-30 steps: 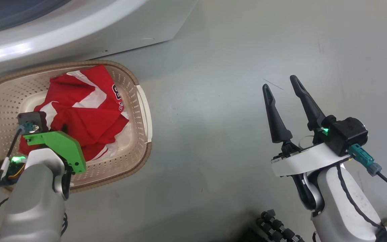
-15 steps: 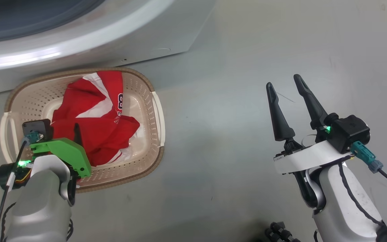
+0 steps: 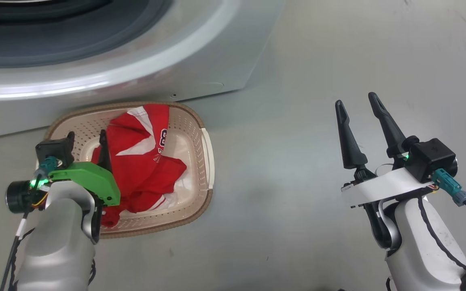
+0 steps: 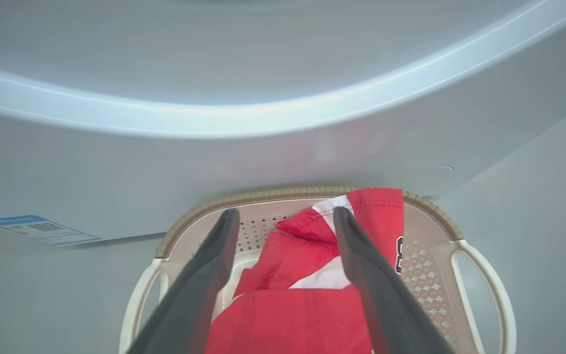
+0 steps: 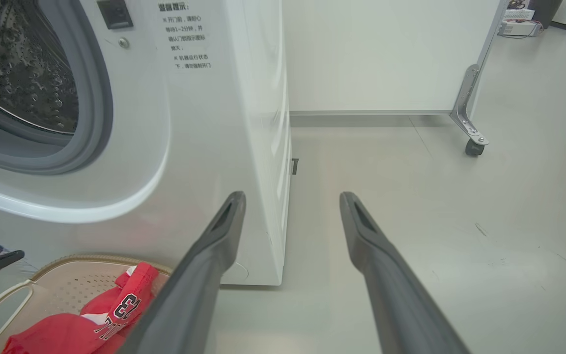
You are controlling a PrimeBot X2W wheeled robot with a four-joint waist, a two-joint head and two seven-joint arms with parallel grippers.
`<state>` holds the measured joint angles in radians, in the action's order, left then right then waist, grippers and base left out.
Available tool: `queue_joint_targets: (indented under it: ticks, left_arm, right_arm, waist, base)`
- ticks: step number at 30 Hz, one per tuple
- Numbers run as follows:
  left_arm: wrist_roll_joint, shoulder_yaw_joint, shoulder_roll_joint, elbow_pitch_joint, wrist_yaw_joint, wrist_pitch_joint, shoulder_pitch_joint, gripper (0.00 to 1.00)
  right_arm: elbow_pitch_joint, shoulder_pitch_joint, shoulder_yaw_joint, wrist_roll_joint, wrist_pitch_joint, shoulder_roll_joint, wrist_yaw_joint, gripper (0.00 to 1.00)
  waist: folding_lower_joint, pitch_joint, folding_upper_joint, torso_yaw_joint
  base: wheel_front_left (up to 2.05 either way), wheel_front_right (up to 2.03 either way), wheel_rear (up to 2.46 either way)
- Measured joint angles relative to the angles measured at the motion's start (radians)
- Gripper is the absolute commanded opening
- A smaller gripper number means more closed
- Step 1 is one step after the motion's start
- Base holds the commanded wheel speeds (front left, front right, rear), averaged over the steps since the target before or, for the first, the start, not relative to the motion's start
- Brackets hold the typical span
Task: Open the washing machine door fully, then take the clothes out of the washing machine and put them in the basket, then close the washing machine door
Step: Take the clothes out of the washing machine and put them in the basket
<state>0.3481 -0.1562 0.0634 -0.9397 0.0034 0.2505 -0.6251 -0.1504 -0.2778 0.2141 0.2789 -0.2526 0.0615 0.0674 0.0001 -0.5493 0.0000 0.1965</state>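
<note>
The clothes [image 3: 144, 161] lie heaped in the basket [image 3: 192, 117], which stands on the floor [image 3: 289, 210] just beside the washing machine [image 3: 144, 76], at 6 o'clock from its grey-sealed opening. The left end effector [image 3: 87, 135] hangs over the basket's 9 o'clock side, fingers spread and empty. The right end effector [image 3: 355, 100], likewise spread and empty, hovers above the floor at the basket's 3 o'clock.

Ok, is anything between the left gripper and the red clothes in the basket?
Nothing visible. The left gripper hangs open directly over the bright red, white-striped clothes, which lie uncovered in the cream perforated plastic basket with the brown woven rim.
</note>
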Motion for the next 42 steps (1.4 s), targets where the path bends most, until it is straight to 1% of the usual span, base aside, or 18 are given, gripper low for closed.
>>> queue_joint_targets:
  ticks: [8,11,12,15,17,25,27,31,33,42]
  left_arm:
    - [-0.036,-0.031,-0.01,0.093,-0.002,0.002,0.034,1.0]
    - [-0.052,-0.029,-0.01,0.177,-0.001,0.002,0.06,1.0]
    - [-0.06,-0.029,-0.011,0.207,-0.001,0.002,0.063,1.0]
    - [-0.08,-0.028,-0.012,0.305,0.001,0.002,0.089,1.0]
    - [-0.088,-0.026,-0.012,0.338,0.004,0.002,0.121,1.0]
    - [-0.106,-0.026,-0.012,0.411,0.028,0.002,0.272,1.0]
    - [-0.109,-0.026,-0.012,0.431,0.035,0.002,0.304,1.0]
    - [-0.122,-0.027,-0.011,0.463,0.041,0.002,0.366,1.0]
    - [-0.123,-0.03,-0.01,0.476,0.043,0.002,0.391,1.0]
    - [-0.139,-0.034,0.01,0.544,0.054,0.002,0.489,1.0]
  right_arm:
    - [-0.02,0.024,-0.027,-0.01,0.0,0.004,-0.008,1.0]
    - [-0.027,0.043,-0.037,-0.01,0.0,0.005,-0.011,1.0]
    - [-0.03,0.05,-0.04,-0.01,0.0,0.005,-0.018,1.0]
    - [-0.045,0.083,-0.045,-0.01,0.0,0.01,-0.018,1.0]
    - [-0.052,0.099,-0.045,-0.012,0.0,0.01,-0.018,1.0]
    - [-0.072,0.169,-0.045,-0.019,0.0,0.009,-0.019,1.0]
    - [-0.077,0.188,-0.045,-0.019,0.0,0.009,-0.027,1.0]
    - [-0.079,0.221,-0.045,-0.019,0.0,0.009,-0.028,1.0]
    - [-0.08,0.237,-0.045,-0.019,0.0,0.009,-0.035,1.0]
    - [-0.072,0.291,-0.046,-0.019,0.0,0.008,-0.043,1.0]
  waist:
    - [-0.0001,0.082,0.0,-0.026]
    - [-0.0002,0.118,0.0,-0.035]
    - [-0.0001,0.13,0.0,-0.038]
    - [-0.0002,0.181,0.0,-0.051]
    - [-0.0001,0.207,0.0,-0.058]
    - [-0.0002,0.315,0.0,-0.084]
    - [-0.0001,0.342,0.0,-0.091]
    - [-0.0002,0.392,0.0,-0.105]
    - [-0.0002,0.415,0.0,-0.112]
    - [-0.0002,0.498,0.0,-0.137]
  base:
    - [0.0,0.0,0.0]
    - [0.0,0.0,0.0]
    - [0.0,0.0,0.0]
    - [0.0,0.0,0.0]
    - [0.0,0.0,0.0]
    - [0.0,0.0,0.0]
    - [0.0,0.0,0.0]
    - [0.0,0.0,0.0]
    - [0.0,0.0,0.0]
    - [0.0,0.0,0.0]
